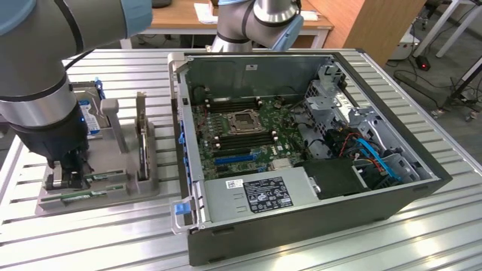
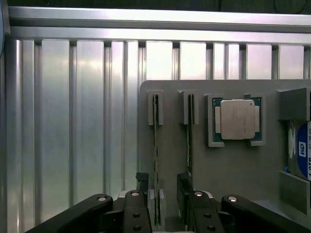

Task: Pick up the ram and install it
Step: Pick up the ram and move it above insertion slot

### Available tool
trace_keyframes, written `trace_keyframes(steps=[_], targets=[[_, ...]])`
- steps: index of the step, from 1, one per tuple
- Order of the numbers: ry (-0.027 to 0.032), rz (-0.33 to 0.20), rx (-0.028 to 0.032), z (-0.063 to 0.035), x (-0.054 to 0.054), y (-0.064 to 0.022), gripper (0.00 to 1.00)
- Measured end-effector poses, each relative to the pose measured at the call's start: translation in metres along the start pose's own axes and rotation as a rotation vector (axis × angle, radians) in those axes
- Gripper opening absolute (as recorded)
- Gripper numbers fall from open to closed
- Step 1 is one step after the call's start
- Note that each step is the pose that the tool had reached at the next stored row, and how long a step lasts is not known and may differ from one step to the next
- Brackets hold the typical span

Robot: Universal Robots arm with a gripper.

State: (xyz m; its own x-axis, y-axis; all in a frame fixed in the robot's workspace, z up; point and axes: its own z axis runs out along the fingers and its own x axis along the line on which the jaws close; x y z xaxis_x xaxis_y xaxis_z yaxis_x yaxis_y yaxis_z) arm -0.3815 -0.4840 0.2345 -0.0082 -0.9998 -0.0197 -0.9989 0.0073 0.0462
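Wrist view: I see gripper jaws open, straddling the ram on edge in its grey holder slot, second stick just beside. Processor chip lies near; blue drive label reads WD.

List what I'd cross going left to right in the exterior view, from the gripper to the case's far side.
Gripper → upright expansion card → blue case latch → processor socket → blue cables.
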Motion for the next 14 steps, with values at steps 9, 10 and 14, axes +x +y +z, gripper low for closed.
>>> trace_keyframes(steps=[9,10,14], targets=[[0.0,0.0,0.0,0.0108,0.0,-0.0005,0.36],[0.0,-0.001,0.0,0.0119,0.0,-0.0006,0.36],[0.0006,-0.007,-0.0002,0.0151,0.0,-0.0007,0.36]])
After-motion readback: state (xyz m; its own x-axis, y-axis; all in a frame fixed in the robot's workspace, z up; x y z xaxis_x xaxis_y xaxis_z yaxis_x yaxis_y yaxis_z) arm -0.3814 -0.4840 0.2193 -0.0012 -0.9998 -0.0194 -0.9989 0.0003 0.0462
